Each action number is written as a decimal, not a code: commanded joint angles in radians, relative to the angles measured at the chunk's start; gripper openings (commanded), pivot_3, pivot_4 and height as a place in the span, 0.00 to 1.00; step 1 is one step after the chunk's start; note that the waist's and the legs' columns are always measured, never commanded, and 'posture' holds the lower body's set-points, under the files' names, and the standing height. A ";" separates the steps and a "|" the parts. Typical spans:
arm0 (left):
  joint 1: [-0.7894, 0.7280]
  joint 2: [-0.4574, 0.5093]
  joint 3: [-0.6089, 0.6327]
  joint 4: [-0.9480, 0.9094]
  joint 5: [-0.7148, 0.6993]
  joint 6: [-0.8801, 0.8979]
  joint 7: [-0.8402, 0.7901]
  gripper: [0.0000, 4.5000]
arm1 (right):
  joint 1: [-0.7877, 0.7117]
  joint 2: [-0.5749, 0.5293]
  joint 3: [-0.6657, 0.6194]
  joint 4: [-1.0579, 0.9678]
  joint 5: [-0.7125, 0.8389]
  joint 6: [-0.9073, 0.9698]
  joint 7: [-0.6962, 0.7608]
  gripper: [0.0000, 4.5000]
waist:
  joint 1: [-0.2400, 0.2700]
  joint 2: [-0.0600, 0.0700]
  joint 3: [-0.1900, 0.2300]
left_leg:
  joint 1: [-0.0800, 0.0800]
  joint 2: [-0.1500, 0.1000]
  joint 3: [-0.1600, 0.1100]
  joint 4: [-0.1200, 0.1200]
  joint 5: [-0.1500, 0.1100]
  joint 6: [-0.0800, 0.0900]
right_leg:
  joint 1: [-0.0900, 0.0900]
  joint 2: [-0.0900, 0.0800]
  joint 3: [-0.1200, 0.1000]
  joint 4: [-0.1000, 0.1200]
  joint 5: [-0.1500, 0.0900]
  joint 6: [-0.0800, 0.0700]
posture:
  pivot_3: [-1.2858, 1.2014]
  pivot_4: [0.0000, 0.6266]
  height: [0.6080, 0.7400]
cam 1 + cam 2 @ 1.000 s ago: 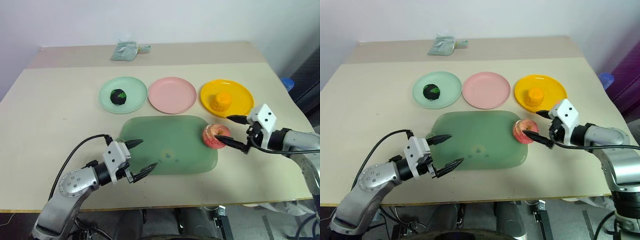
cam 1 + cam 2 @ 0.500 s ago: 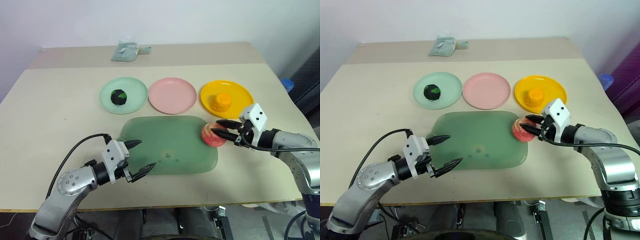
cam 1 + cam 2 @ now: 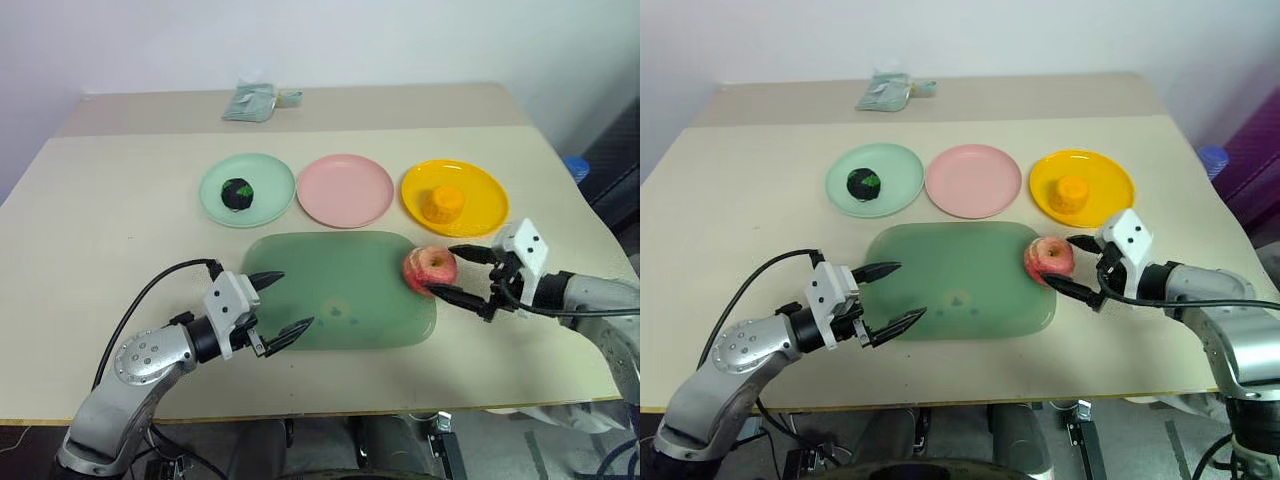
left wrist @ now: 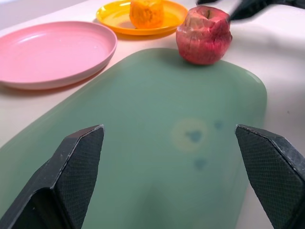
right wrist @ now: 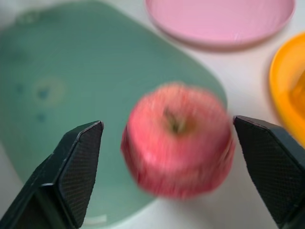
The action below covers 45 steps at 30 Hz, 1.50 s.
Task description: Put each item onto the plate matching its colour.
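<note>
The pink-red apple (image 3: pixel 430 268) stands upright at the right edge of the green board. My right gripper (image 3: pixel 446 271) is open, one finger on each side of the apple and neither pressing it; the right wrist view shows the apple (image 5: pixel 177 145) between the fingers. The pink plate (image 3: pixel 345 190) is bare. On the mint green plate (image 3: pixel 272 183) lies the dark green ball (image 3: pixel 237 193). The orange fruit (image 3: pixel 443 203) sits on the yellow plate (image 3: pixel 482 195). My left gripper (image 3: pixel 294 298) hangs open over the board's left end, holding nothing.
The translucent green board (image 3: pixel 340 290) lies in the middle of the table, in front of the three plates. A small pale green packet (image 3: pixel 250 101) rests near the table's far edge. The right arm reaches in from the table's right side.
The right gripper's fingers drew together beside the apple half a second ago and now stand wide around it. The apple now sits stem up. The left arm has kept still.
</note>
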 commanded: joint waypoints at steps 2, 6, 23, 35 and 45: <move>-0.015 0.002 -0.003 -0.029 -0.006 0.005 0.005 1.00 | -0.011 0.024 0.032 0.040 -0.068 -0.076 -0.033 0.99 | 0.001 0.000 0.000 | 0.000 0.000 0.000 0.000 0.000 0.000 | 0.000 0.000 0.000 0.000 0.000 0.000 | 0.52 0.24 1.00; 0.004 0.006 0.002 -0.054 -0.008 0.009 0.013 1.00 | -0.022 0.057 0.029 0.057 -0.071 -0.090 -0.051 0.99 | 0.003 0.000 0.000 | 0.000 0.000 0.000 0.000 0.000 0.000 | 0.000 0.000 0.000 0.000 0.000 0.000 | 0.52 0.24 1.00; 0.057 -0.014 0.070 0.011 0.007 -0.040 0.032 1.00 | -0.605 0.422 0.238 0.406 -0.224 -0.064 -0.364 0.65 | -0.011 0.000 0.000 | 0.000 0.001 0.000 -0.001 0.000 0.000 | -0.001 0.000 0.000 0.000 0.000 0.000 | 0.52 0.24 1.00; 0.168 -0.043 0.129 0.008 0.043 -0.117 0.084 1.00 | -0.696 0.467 0.233 0.611 -0.290 -0.323 -0.284 0.99 | -0.013 0.000 0.000 | -0.017 0.000 0.000 -0.001 0.000 -0.001 | -0.018 -0.004 -0.001 0.001 0.000 0.000 | 0.52 0.24 1.00; 0.234 -0.040 0.408 0.139 -0.002 -0.151 0.113 1.00 | -0.214 0.087 -0.052 0.270 0.000 -0.157 0.094 0.99 | 0.006 0.000 0.000 | -0.011 0.000 -0.001 0.000 0.000 0.000 | -0.010 -0.002 -0.002 0.000 0.000 0.000 | 0.52 0.24 1.00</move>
